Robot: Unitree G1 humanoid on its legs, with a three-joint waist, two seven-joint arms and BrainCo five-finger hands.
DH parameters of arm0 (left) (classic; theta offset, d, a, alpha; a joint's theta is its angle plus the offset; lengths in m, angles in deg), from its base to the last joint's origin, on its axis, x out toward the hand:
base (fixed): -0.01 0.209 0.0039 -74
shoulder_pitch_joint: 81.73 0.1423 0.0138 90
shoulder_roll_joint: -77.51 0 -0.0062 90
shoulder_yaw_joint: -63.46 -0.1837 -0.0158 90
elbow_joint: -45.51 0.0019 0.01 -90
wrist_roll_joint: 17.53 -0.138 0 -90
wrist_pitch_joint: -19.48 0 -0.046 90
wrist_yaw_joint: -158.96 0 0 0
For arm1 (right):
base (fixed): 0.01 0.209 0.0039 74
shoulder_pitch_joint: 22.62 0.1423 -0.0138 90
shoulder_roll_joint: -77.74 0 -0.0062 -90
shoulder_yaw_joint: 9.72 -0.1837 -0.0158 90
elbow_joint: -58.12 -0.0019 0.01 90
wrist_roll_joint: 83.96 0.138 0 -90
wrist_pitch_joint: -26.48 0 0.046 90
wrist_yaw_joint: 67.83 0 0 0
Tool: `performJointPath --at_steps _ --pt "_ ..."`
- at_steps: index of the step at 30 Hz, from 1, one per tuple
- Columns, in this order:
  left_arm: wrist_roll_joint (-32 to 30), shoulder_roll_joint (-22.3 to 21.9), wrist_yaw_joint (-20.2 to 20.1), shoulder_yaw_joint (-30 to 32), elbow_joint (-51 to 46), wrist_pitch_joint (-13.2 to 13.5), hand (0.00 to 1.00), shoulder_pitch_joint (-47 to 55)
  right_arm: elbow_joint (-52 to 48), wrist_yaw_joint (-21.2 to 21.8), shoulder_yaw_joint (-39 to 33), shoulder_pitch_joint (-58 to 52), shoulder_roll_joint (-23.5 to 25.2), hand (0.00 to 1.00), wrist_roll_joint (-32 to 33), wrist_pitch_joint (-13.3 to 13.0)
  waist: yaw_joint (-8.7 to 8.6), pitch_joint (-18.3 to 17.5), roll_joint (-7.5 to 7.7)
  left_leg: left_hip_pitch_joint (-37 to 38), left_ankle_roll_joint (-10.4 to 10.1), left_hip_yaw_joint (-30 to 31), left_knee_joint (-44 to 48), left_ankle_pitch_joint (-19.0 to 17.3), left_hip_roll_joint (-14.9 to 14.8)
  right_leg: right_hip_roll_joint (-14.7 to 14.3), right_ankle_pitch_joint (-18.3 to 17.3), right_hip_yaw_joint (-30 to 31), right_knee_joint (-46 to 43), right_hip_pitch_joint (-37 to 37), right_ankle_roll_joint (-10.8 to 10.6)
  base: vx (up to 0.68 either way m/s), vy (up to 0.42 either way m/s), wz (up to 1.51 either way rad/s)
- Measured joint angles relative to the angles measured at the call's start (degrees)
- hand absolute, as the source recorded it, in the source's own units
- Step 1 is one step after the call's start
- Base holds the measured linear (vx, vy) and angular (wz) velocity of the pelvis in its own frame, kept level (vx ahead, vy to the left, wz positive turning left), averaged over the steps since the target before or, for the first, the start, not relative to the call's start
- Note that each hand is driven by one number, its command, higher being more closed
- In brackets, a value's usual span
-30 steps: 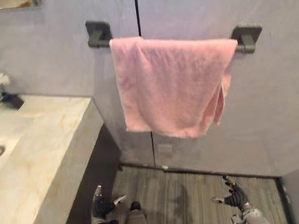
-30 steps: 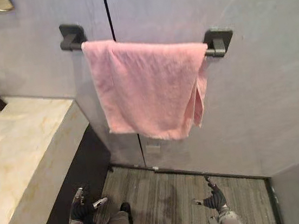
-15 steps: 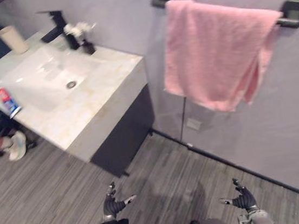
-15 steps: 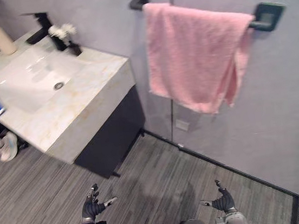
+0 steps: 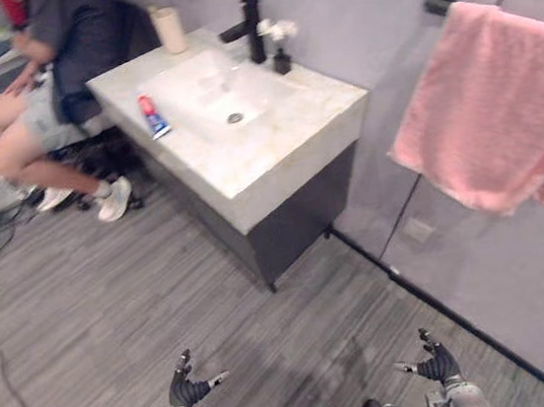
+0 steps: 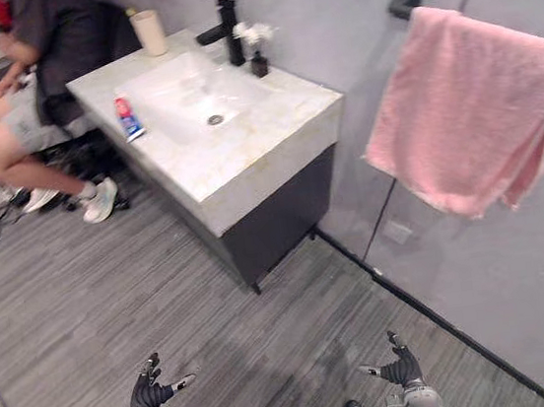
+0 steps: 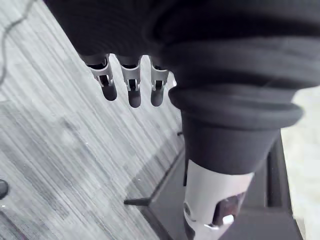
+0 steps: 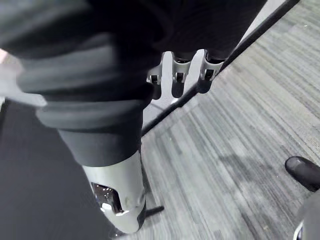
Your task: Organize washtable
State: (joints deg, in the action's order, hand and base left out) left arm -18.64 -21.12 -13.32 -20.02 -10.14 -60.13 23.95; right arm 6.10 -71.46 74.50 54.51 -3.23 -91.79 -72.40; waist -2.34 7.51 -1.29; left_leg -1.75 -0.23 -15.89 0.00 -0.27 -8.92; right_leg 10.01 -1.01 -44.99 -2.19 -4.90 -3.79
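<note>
The left hand point(image 5: 187, 391) and right hand point(image 5: 433, 366) hang relaxed and empty, well apart from the basin point(image 5: 207, 90), just beside which the toothpaste tube point(image 5: 151, 117) lies on the bench point(image 5: 290, 152), probably light, soft and slippery, best pinched across its middle.

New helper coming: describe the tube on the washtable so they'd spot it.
Start at the pale marble washtable against the grey wall. On the rim beside its white basin, toward the seated person, lies a red, white and blue tube, flat, unlike the upright beige cup.
</note>
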Motion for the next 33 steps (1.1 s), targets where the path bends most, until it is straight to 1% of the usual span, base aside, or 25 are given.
performJointPath --at_steps 1,2,3,4,6,9,11,12,13,14,15,16,17,18,19,21,23,25,26,28,29,30,31,32,33 --pt "0.7 -0.2 0.1 0.7 0.0 0.0 0.0 0.1 0.0 0.0 0.0 -0.1 0.0 0.0 0.0 0.0 -0.23 0.1 0.19 -0.4 1.8 -3.1 -0.3 -1.2 0.0 0.8 0.0 -1.9 0.4 -0.3 -0.7 -0.06 0.159 1.78" --pt "1.4 -0.4 0.6 1.1 0.0 0.0 0.0 -0.1 0.0 -0.1 0.0 0.0 -0.1 0.0 0.0 0.0 -0.37 0.6 1.31 -0.6 2.2 -9.3 -0.3 -1.5 -0.5 2.5 0.1 -5.1 0.9 -0.9 -1.2 -0.01 0.227 1.82" --pt "1.7 -0.6 1.1 1.1 0.2 0.0 0.0 0.1 0.1 -0.2 -0.1 0.1 -0.5 0.0 0.0 0.2 -0.39 0.9 -0.02 -1.0 0.9 -14.8 0.2 -0.6 -1.6 3.3 0.0 -7.1 0.0 -1.5 -1.2 -0.01 0.277 1.77" --pt "1.7 -0.6 1.2 1.4 0.5 0.0 0.0 0.4 0.1 -0.3 -0.1 0.2 -0.9 0.0 0.0 0.3 -0.38 1.2 -0.5 -1.1 -0.4 -15.9 0.3 0.3 -2.0 3.4 0.0 -7.8 -0.4 -2.1 -1.4 -0.01 0.259 1.55" --pt "1.8 -0.7 1.3 4.5 1.8 0.0 0.0 2.5 0.1 -0.6 0.0 0.7 -0.8 0.0 0.0 0.3 0.19 1.4 -0.74 -1.4 -1.3 -15.2 1.4 4.6 -1.7 4.9 -0.3 -10.0 -2.0 -4.1 -3.4 0.03 0.238 1.05" --pt "2.3 -0.3 1.4 6.9 2.4 -0.2 0.0 5.3 0.1 -1.3 2.1 3.8 1.6 0.0 0.0 0.2 0.54 1.5 0.86 -2.1 0.1 -13.7 3.2 3.2 0.7 7.4 0.2 -9.8 -2.9 -4.8 -4.3 0.09 0.167 0.36" --pt "2.7 -0.3 1.3 7.0 2.6 -0.2 0.0 5.3 0.2 -1.3 3.1 5.0 2.8 0.0 0.0 0.3 1.73 1.8 1.69 -4.2 1.2 -12.3 6.8 1.3 1.8 9.0 0.4 -9.8 -3.9 -4.6 -4.6 0.1 0.175 0.33" --pt "2.7 -0.5 1.3 7.0 2.2 -0.1 0.0 5.2 0.2 -1.2 4.3 5.8 3.0 0.0 0.0 0.3 2.29 2.1 2.28 -6.1 1.3 -11.6 10.7 -1.7 2.0 10.3 -0.1 -8.3 -5.8 -4.2 -4.7 0.1 0.199 0.32" --pt "2.7 -0.5 1.3 7.0 2.1 -0.1 0.0 5.3 -0.1 -1.2 4.6 6.3 3.3 0.0 0.0 0.3 3.0 2.3 2.37 -7.9 1.7 -10.5 13.9 -5.0 2.7 12.1 -3.5 -2.1 -10.3 -2.4 0.5 0.1 0.211 0.4" --pt "2.7 -0.5 1.3 6.9 2.0 -0.1 0.0 5.3 -0.4 -1.3 4.6 6.1 3.3 0.0 0.0 0.3 2.91 2.4 2.45 -8.4 2.4 -9.2 14.9 -6.0 3.4 12.8 -5.0 2.8 -13.4 -1.4 4.2 0.11 0.222 0.75" --pt "2.7 -0.4 1.2 6.3 1.9 -0.1 0.0 5.3 -0.5 -1.2 4.8 5.8 3.0 0.0 0.0 0.4 2.39 2.7 2.97 -7.9 3.0 -7.0 15.9 -7.4 4.9 14.4 -3.7 14.6 -21.2 2.0 7.5 0.22 0.191 1.29" --pt "2.6 0.3 1.2 6.3 1.6 0.0 0.0 5.2 -0.5 -1.2 5.1 5.0 3.4 0.0 0.0 0.4 1.29 3.2 2.17 -7.6 3.2 -3.1 16.1 -8.7 5.9 13.7 -5.1 26.5 -30.1 6.4 4.7 0.21 0.145 1.25" --pt "2.6 0.5 1.2 6.3 1.6 0.0 0.0 5.1 -0.5 -1.2 5.4 4.9 3.4 0.0 0.0 0.4 1.17 3.3 2.38 -7.6 3.3 -2.6 16.1 -8.8 6.1 13.1 -6.6 27.9 -31.4 7.1 3.7 0.24 0.067 1.11" --pt "2.6 0.9 1.2 6.4 1.7 0.0 0.0 4.4 -0.5 -1.1 6.9 5.0 3.9 0.0 0.0 0.4 0.98 4.3 3.45 -6.8 3.8 -1.1 15.8 -9.1 6.4 10.2 -11.5 31.4 -36.0 10.6 2.5 0.18 0.024 0.54" --pt "2.6 1.4 1.2 6.4 1.8 -0.1 0.0 4.0 -0.5 -1.1 7.8 5.4 4.3 0.0 0.0 0.4 0.91 4.8 4.01 -5.8 3.9 -0.2 15.2 -9.3 6.6 8.0 -13.9 32.1 -37.4 13.0 2.8 0.23 0.027 0.59" --pt "2.6 1.2 1.2 4.9 2.0 -0.2 0.0 3.3 -0.5 -1.1 8.8 5.5 4.2 0.0 0.1 0.3 0.07 5.2 3.89 -3.0 3.8 1.8 13.7 -10.1 6.8 3.5 -15.5 30.2 -35.1 17.1 2.4 0.27 0.001 0.52" --pt "2.6 0.8 1.0 3.0 2.5 -0.2 0.0 1.4 -0.5 -1.1 8.7 5.6 3.8 0.0 0.6 0.3 -0.26 6.0 3.61 0.6 3.4 2.3 12.8 -11.6 6.8 0.8 -14.5 27.5 -28.2 19.6 1.6 0.31 -0.028 0.33" --pt "2.6 0.4 0.9 2.3 4.2 -0.1 0.0 -1.2 -0.6 -1.0 8.6 4.6 3.4 0.0 0.6 0.3 -1.05 6.0 3.88 3.8 1.6 3.2 11.9 -13.6 7.0 -1.1 -7.5 25.1 -13.6 21.6 1.1 0.35 -0.077 0.38" --pt "2.6 0.4 0.9 2.2 4.5 -0.1 0.0 -1.5 -0.6 -1.0 8.5 4.3 3.3 0.0 0.6 0.3 -1.64 5.9 4.13 4.5 1.0 3.7 12.0 -14.4 7.1 -1.1 -6.0 25.7 -11.9 22.3 1.2 0.47 -0.152 0.5" --pt "2.3 0.4 0.6 1.5 4.5 -0.1 0.0 -1.6 -1.3 -0.8 8.1 3.0 3.1 0.0 1.2 0.3 -3.18 5.6 4.07 7.0 -0.9 5.6 12.8 -17.4 6.8 -1.7 -2.6 29.3 -13.7 23.5 3.3 0.42 -0.191 0.44" --pt "1.5 0.0 0.0 1.3 4.5 -0.1 0.0 -1.3 -2.4 -0.3 7.5 1.9 2.8 0.0 1.2 0.3 -3.46 4.1 3.56 8.4 -3.0 6.1 13.2 -18.8 5.2 -2.7 -1.8 29.1 -17.5 24.0 4.5 0.55 -0.22 0.26" --pt "1.4 -0.5 -0.2 0.6 4.5 -0.1 0.0 -0.7 -3.9 0.0 7.4 0.5 2.3 0.0 1.1 0.3 -3.14 3.2 1.7 9.4 -4.7 6.1 16.3 -19.2 3.1 -4.4 -2.3 28.4 -19.6 23.3 5.5 0.58 -0.21 0.17" --pt "1.4 -0.8 -0.3 0.6 4.4 -0.1 0.0 -0.9 -4.2 0.0 7.4 0.5 2.3 0.0 1.0 0.4 -3.26 3.4 1.19 8.2 -6.0 6.0 21.4 -19.3 1.4 -5.3 -3.5 27.9 -20.6 22.4 7.2 0.63 -0.223 -0.06" --pt "1.3 -1.7 -0.3 0.9 4.1 -0.1 0.0 -0.7 -5.4 0.1 7.5 0.2 2.3 0.0 1.0 0.5 -3.11 3.9 0.15 4.9 -8.5 6.0 34.1 -17.4 -2.2 -7.5 -5.1 27.6 -20.8 19.2 8.7 0.66 -0.217 -0.37" --pt "1.3 -2.5 -0.4 1.0 3.6 -0.2 0.0 0.1 -7.2 0.1 7.7 0.0 2.8 0.0 1.0 0.4 -2.97 4.0 -0.59 1.2 -9.1 5.9 46.4 -15.0 -5.6 -9.8 -7.1 28.6 -20.4 16.0 9.8 0.66 -0.201 -0.61"
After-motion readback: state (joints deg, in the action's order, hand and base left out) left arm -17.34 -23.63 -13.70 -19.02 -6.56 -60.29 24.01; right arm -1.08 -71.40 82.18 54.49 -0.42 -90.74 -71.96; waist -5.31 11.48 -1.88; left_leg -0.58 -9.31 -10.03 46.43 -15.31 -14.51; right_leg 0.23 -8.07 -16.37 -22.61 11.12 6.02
